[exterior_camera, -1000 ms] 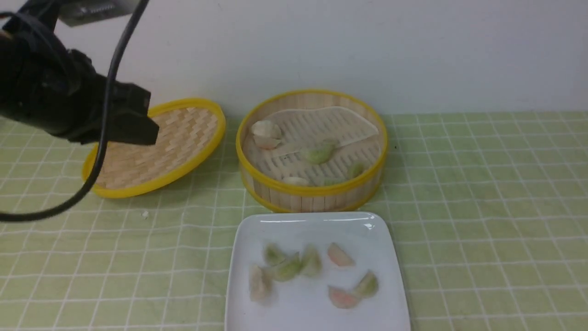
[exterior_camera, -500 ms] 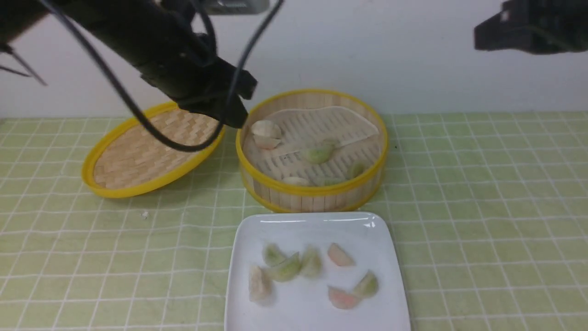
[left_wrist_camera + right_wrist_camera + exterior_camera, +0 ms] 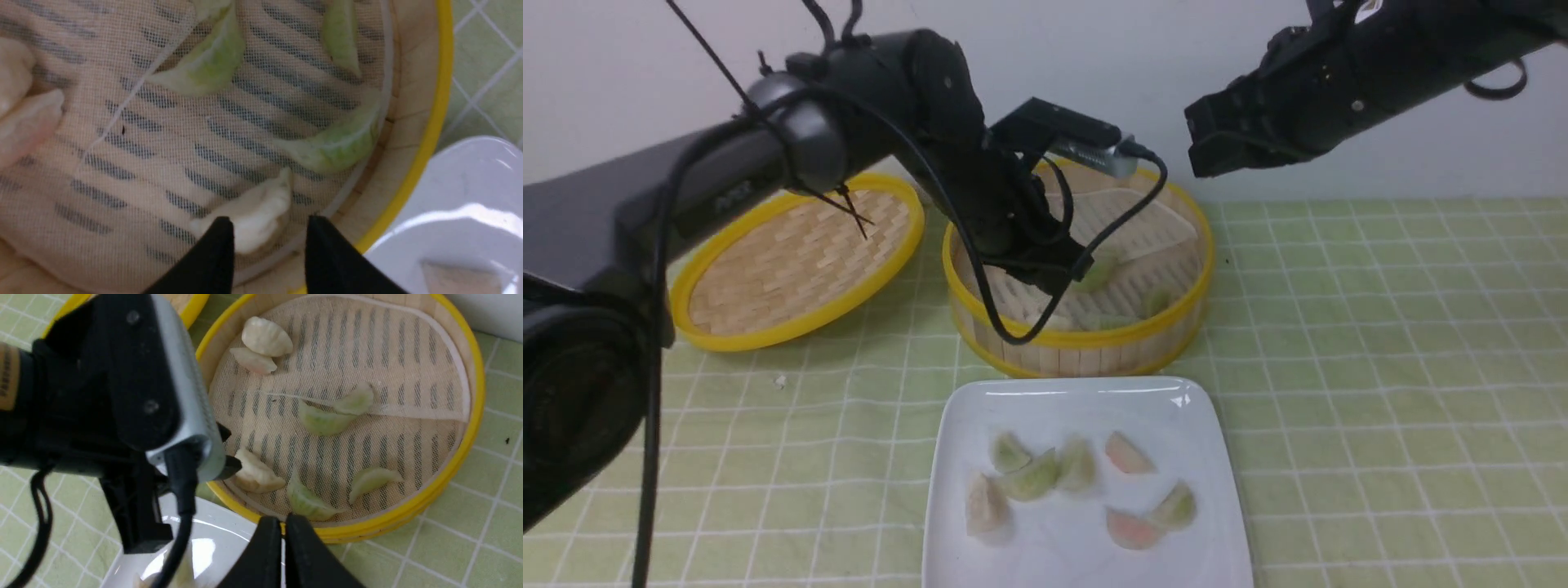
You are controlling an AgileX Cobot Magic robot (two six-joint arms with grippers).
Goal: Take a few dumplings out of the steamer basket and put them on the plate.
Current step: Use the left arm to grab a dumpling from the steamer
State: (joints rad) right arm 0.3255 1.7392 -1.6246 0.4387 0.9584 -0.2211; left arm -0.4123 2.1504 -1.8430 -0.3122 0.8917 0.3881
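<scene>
In the front view, dumplings lie in the steamer basket (image 3: 1086,336) on the tabletop, beyond the plate (image 3: 1094,563), which already bears several. The left end effector (image 3: 269,241), parted and empty, hangs over the basket's near-left side; the right one (image 3: 283,522) is clenched. A pick seems in hand: next, lower around the whitish dumpling (image 3: 253,216). Half a second ago, both arms were farther out.

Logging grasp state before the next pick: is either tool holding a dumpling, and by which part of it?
Nothing held. The left tool is open over the whitish dumpling; the right tool is shut, empty.
</scene>
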